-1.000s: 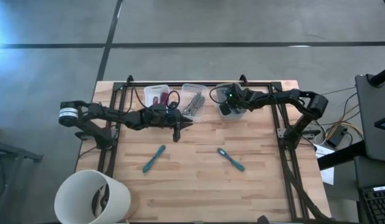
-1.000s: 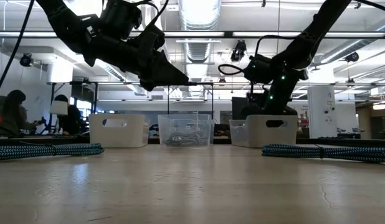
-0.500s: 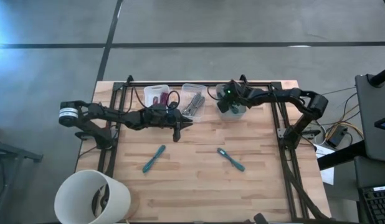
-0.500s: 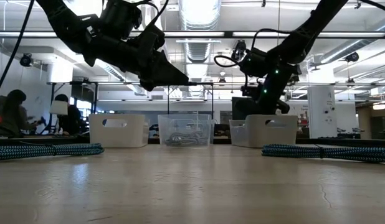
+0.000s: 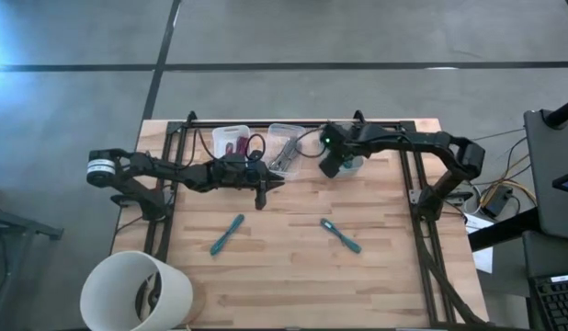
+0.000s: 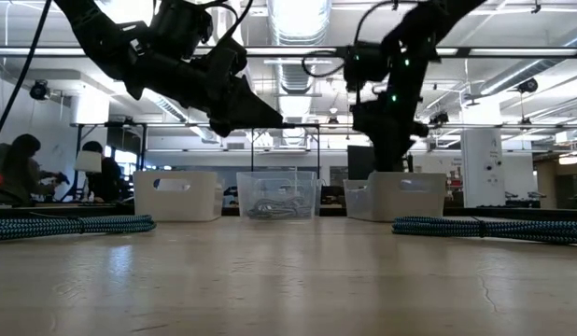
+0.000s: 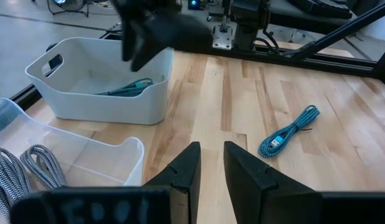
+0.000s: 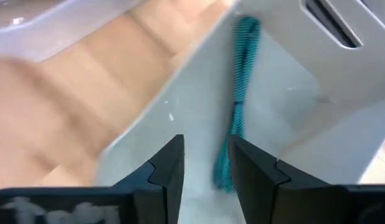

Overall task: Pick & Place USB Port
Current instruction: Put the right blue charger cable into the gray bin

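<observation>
A teal braided USB cable (image 8: pixel 238 93) lies on the floor of the right white bin (image 5: pixel 354 165), which stands at the table's far edge. Just above the bin's left wall, my right gripper (image 8: pixel 205 168) hangs open, pointing steeply down with nothing between its fingers; the high view shows my right gripper (image 5: pixel 328 170) too. Two more teal cables (image 5: pixel 227 234) (image 5: pixel 341 235) lie flat on the wooden table. My left gripper (image 7: pixel 212 171) hovers open and bare over the table's middle, in front of the clear bin (image 5: pixel 284 147).
A left white bin (image 5: pixel 231 140) holds dark red items, and the clear bin holds grey braided cables (image 7: pixel 30 162). Black frame rails (image 5: pixel 417 184) run along the table's sides. A white bucket (image 5: pixel 137 294) stands at the near left corner.
My right gripper has risen out of the right white bin and shifted toward the table's left, over the bin's left wall, tipping to point more steeply down. My left arm has kept still.
</observation>
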Controlling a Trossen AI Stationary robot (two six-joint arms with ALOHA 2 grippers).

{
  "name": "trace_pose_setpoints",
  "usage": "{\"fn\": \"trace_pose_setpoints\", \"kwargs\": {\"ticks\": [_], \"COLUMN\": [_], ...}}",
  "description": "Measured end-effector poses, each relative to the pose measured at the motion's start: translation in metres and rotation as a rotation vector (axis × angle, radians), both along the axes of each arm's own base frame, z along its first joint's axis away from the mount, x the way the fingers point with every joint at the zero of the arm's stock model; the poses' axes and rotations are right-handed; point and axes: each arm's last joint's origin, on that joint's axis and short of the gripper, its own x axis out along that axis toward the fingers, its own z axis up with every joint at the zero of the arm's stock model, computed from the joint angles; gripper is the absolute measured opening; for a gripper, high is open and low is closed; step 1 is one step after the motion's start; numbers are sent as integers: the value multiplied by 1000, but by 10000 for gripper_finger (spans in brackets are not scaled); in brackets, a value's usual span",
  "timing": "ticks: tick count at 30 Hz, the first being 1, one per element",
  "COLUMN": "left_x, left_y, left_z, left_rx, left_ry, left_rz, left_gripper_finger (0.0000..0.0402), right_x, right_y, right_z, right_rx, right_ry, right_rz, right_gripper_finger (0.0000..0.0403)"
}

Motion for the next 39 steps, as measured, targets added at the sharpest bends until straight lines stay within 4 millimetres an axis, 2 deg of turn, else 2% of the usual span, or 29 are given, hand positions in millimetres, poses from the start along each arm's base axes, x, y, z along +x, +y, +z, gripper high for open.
{"fn": "trace_pose_setpoints", "kwargs": {"ticks": [6, 10, 16, 21, 26, 35, 39], "left_x": [0, 0, 0, 0, 0, 0, 0], "left_y": [0, 0, 0, 0, 0, 0, 0], "left_z": [0, 0, -1, -1, -1, -1, -1], "left_rx": [-15, -23, -25, -28, -30, -44, -45], "left_ry": [-1, 0, 1, 1, 1, -1, -1], "left_rz": [4, 6, 7, 7, 8, 12, 12], "left_gripper_finger": [74, 74, 74, 74, 74, 74, 74], "right_x": [11, 12, 10, 4, -6, -13, -14], "right_y": [43, 79, 128, 159, 176, 182, 187], "right_z": [21, 27, 19, 6, -9, -38, -43], "right_rx": [25, 36, 120, 214, 266, 340, 377], "right_ry": [5, 6, 0, 25, 55, -6, -21], "right_rz": [107, 194, 276, 311, 250, 166, 192], "right_gripper_finger": [111, 118, 130, 137, 142, 141, 140]}}
